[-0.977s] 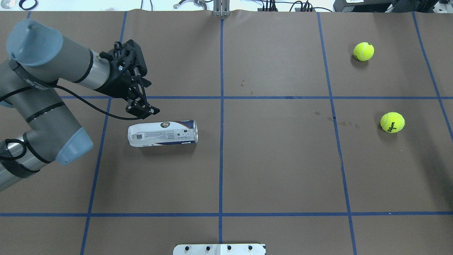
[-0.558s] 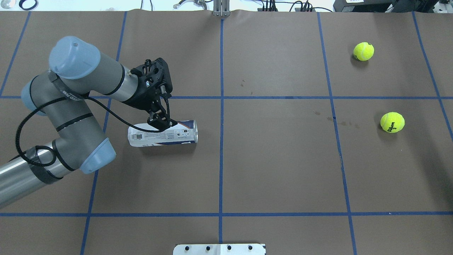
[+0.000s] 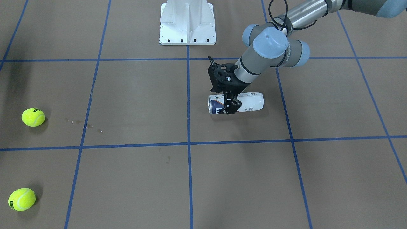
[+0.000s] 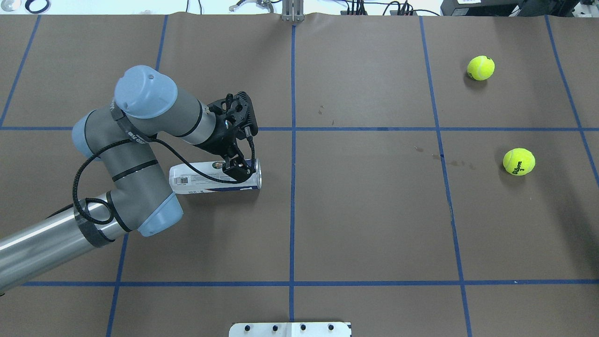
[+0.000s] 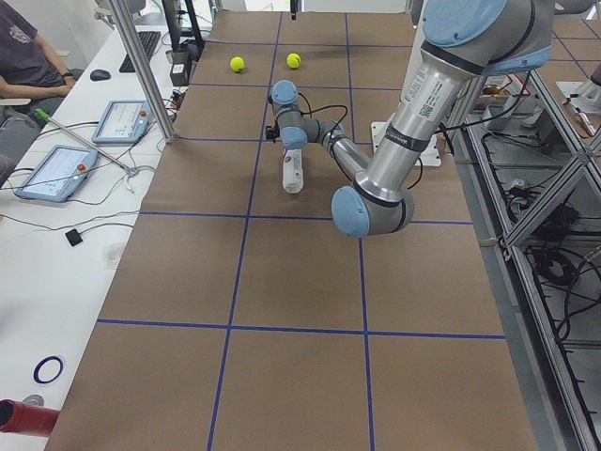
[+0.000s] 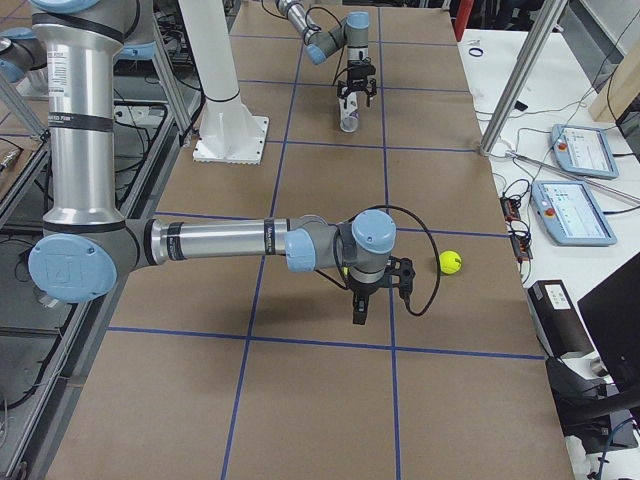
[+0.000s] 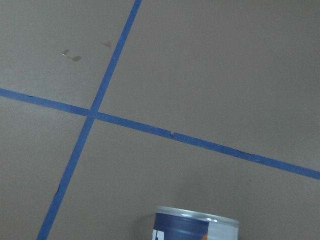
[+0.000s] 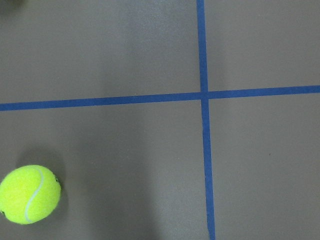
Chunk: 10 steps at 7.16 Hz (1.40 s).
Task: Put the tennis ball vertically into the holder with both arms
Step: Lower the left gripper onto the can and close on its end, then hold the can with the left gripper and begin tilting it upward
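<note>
On the left of the overhead view, the left arm (image 4: 117,154) is reaching over the brown desk (image 4: 365,224). The left gripper (image 4: 242,172) is hanging above the holder (image 4: 196,179) near its silver-rimmed end, jaws spread and released; I cannot tell whether it is touching the holder. The holder is lying on its side, rim pointing toward the central blue line (image 4: 292,210). Well apart on the right, the farther tennis ball (image 4: 480,68) and the nearer tennis ball (image 4: 519,161) are sitting on the desk. The right gripper (image 6: 358,315) is hovering near a ball, and it is released.
</note>
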Available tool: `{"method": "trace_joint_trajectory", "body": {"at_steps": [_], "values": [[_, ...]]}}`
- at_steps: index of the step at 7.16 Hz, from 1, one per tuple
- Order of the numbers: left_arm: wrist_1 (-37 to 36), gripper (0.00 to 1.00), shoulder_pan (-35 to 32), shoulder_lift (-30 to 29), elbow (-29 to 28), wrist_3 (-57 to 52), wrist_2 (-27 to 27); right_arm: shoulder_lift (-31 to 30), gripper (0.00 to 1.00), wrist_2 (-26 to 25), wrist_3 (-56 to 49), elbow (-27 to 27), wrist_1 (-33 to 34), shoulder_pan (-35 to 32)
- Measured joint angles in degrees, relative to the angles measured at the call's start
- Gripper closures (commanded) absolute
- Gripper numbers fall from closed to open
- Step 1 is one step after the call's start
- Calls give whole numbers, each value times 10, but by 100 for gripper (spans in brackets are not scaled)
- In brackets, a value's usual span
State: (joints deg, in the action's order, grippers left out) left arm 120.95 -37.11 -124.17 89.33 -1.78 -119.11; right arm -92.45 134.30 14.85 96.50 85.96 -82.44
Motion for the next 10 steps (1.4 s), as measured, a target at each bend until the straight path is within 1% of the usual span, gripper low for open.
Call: {"method": "trace_joint_trajectory", "body": {"at_steps": [1, 3, 4, 10], "values": [[-23, 0, 4, -7, -2, -14, 8, 0, 1, 0, 0, 0, 0, 0], [-93, 0, 17, -29, -1, -46, 24, 0, 1, 1, 0, 0, 0, 0], [-106, 0, 27, -33, -2, -52, 33, 0, 1, 1, 0, 0, 0, 0], [-115, 0, 45, -36, -22, -76, 52, 0, 1, 2, 0, 1, 0, 0]]}}
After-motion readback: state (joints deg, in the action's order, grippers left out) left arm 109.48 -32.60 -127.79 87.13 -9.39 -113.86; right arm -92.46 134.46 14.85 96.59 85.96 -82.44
